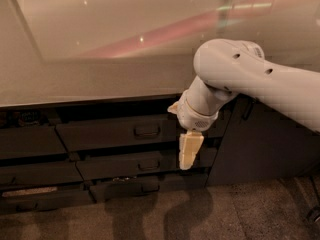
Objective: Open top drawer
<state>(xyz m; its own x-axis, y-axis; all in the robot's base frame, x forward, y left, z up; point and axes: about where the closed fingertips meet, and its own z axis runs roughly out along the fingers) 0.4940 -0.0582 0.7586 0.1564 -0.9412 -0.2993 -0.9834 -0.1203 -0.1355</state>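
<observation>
The top drawer (107, 134) is the wide dark front just under the counter edge, with a small dark loop handle (147, 131) at its centre. Its front sits in line with the fronts around it. My gripper (189, 151) is cream-coloured and hangs pointing down from the white arm (235, 66). It is in front of the drawer stack, just right of the handle and slightly lower, and it holds nothing that I can see. It covers the drawer's right end.
A pale countertop (100, 74) runs above the drawers. Slimmer dark drawers (125, 166) stack below, and another column (30, 144) stands at the left. A tall dark cabinet door (260, 144) with an upright handle stands at the right. Brown floor (150, 214) lies in front.
</observation>
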